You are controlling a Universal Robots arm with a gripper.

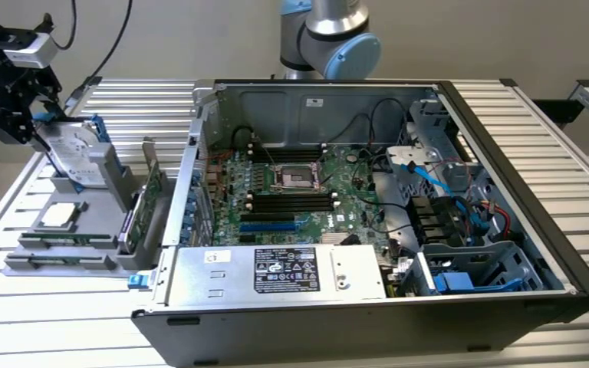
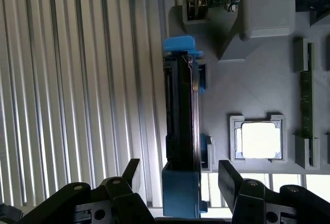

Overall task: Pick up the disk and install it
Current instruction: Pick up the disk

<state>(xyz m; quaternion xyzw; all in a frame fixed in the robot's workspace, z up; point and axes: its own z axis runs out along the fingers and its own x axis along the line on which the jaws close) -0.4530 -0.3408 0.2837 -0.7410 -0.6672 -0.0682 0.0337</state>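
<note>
The disk, a silver drive with a white label in a blue carrier, stands on edge in a slot of the grey holder tray at the exterior view's left. In the wrist view the disk appears edge-on. My gripper is at the disk's upper end and open. My gripper straddles the blue carrier, one black finger on each side. A small gap shows between each finger and the carrier, and nothing is gripped.
The grey tray also holds a square silver CPU chip, a memory stick and upright green cards. The open computer case lies at the exterior view's right, with blue-railed drive bays at its near corner. The table is slatted aluminium.
</note>
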